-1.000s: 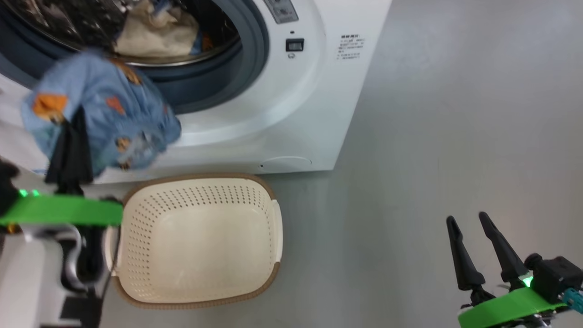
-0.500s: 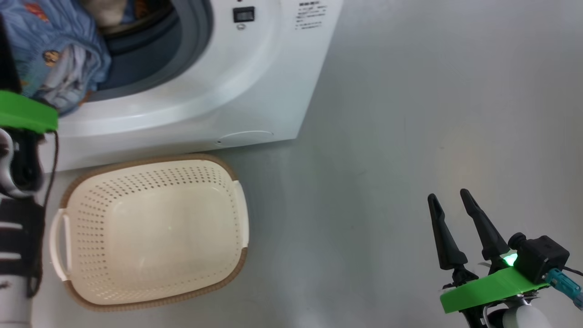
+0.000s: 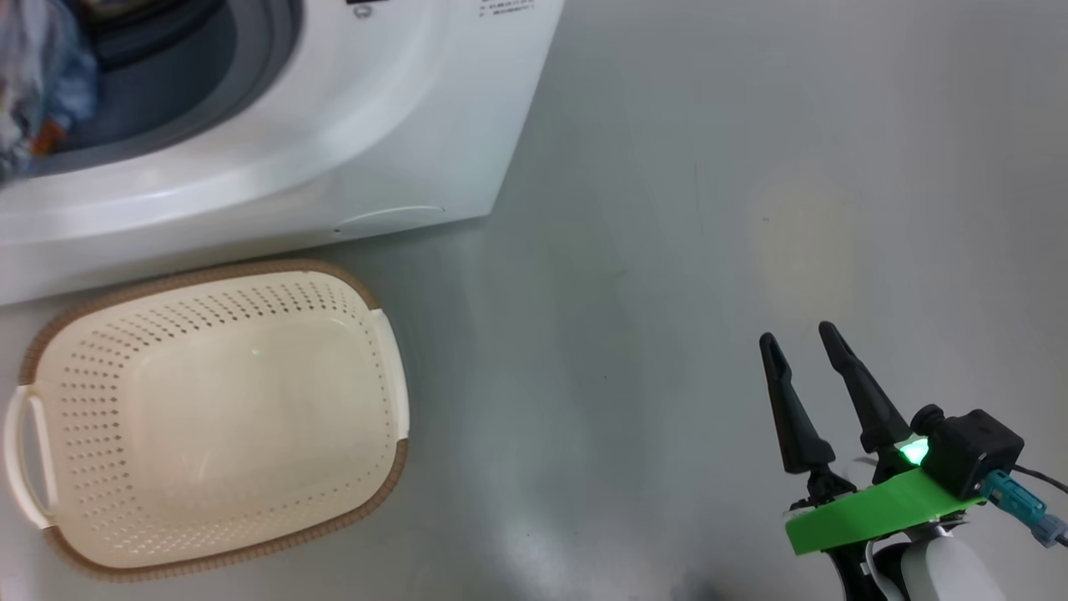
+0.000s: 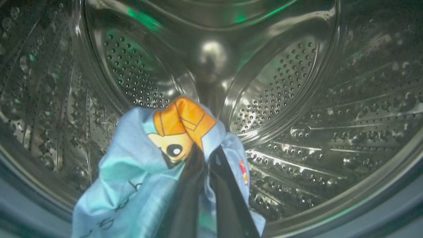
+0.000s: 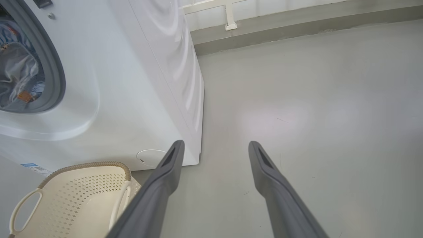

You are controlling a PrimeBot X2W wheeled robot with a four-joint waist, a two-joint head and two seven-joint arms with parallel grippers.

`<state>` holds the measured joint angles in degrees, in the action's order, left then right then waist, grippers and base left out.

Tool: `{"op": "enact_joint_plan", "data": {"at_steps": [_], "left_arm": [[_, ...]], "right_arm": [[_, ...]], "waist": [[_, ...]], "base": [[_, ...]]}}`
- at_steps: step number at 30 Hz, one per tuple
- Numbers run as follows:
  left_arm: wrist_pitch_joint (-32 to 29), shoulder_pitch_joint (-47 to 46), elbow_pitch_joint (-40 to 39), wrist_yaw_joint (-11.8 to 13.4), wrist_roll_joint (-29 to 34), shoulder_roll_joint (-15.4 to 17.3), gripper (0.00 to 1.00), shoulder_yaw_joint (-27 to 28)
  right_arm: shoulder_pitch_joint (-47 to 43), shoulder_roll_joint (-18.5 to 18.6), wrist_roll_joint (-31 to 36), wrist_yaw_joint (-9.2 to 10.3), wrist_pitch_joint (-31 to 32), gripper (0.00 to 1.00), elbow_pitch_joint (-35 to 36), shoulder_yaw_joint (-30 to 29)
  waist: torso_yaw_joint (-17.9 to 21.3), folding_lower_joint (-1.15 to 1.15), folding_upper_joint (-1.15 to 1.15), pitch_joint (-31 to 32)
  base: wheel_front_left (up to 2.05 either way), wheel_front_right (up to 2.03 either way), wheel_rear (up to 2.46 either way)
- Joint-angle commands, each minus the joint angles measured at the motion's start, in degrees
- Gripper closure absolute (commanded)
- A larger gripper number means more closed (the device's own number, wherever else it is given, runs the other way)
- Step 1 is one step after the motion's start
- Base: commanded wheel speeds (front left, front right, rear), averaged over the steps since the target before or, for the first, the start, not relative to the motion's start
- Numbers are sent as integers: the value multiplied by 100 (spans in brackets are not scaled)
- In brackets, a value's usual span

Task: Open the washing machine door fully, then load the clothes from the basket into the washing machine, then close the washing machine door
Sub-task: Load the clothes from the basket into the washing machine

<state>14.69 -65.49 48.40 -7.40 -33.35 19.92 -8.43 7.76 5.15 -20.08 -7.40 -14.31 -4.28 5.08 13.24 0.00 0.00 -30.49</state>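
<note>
In the left wrist view my left gripper (image 4: pixel 207 155) is shut on a blue garment (image 4: pixel 138 165) of the clothes, printed with an orange bear face. It holds the garment inside the steel drum (image 4: pixel 297 99) of the washing machine (image 3: pixel 350 125). The head view shows a blurred bit of the clothes (image 3: pixel 33 92) at the drum opening, at the far left edge. The cream basket (image 3: pixel 209 417) stands on the floor in front of the machine, with nothing in it. My right gripper (image 3: pixel 801 344) hovers open over the floor to the right. The washing machine door is out of view.
Grey floor (image 3: pixel 709 209) stretches to the right of the machine. The right wrist view shows my open right gripper (image 5: pixel 216 145), the machine's white side (image 5: pixel 165 66), the basket (image 5: pixel 76 198) and a wall base (image 5: pixel 297 19) behind.
The head camera has swung, so the machine and basket slid left in the picture. My left gripper has carried the blue garment from in front of the opening into the drum.
</note>
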Motion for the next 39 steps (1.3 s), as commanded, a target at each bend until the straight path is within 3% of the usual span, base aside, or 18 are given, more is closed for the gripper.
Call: {"op": "enact_joint_plan", "data": {"at_steps": [1, 7, 8, 9, 18, 30, 39], "left_arm": [[30, -277, -201, -9, 126, 364, 100, 178], [30, -393, -868, -9, 606, 343, 100, 787], [30, -330, -818, -9, 641, 291, 65, 837], [30, -280, -743, -9, 716, 274, 0, 800], [30, -173, -109, -9, 796, 164, 0, 529], [30, -13, 40, -9, 572, 97, 0, 324], [30, 490, -145, -9, 473, -128, 0, 395]], "right_arm": [[35, 12, 11, -9, -69, 0, 131, 152], [124, -17, 11, -9, -69, 0, 155, 176], [129, -21, 12, -9, -69, 0, 151, 178], [131, -25, 13, -9, -69, 0, 148, 179], [161, -27, 24, -9, -69, 0, 141, 178], [182, 16, 28, -9, -69, 0, 137, 169], [174, 62, 51, -9, -69, 0, 143, 129]], "waist": [[70, 0, 0, -111], [120, 0, 0, -250], [121, 0, 0, -256], [120, 0, 0, -262], [66, 0, 0, -280], [-29, 0, 0, -234], [-196, 0, 0, -155]], "base": [[0, 0, 0], [0, 0, 0], [0, 0, 0], [0, 0, 0], [0, 0, 0], [0, 0, 0], [0, 0, 0]]}}
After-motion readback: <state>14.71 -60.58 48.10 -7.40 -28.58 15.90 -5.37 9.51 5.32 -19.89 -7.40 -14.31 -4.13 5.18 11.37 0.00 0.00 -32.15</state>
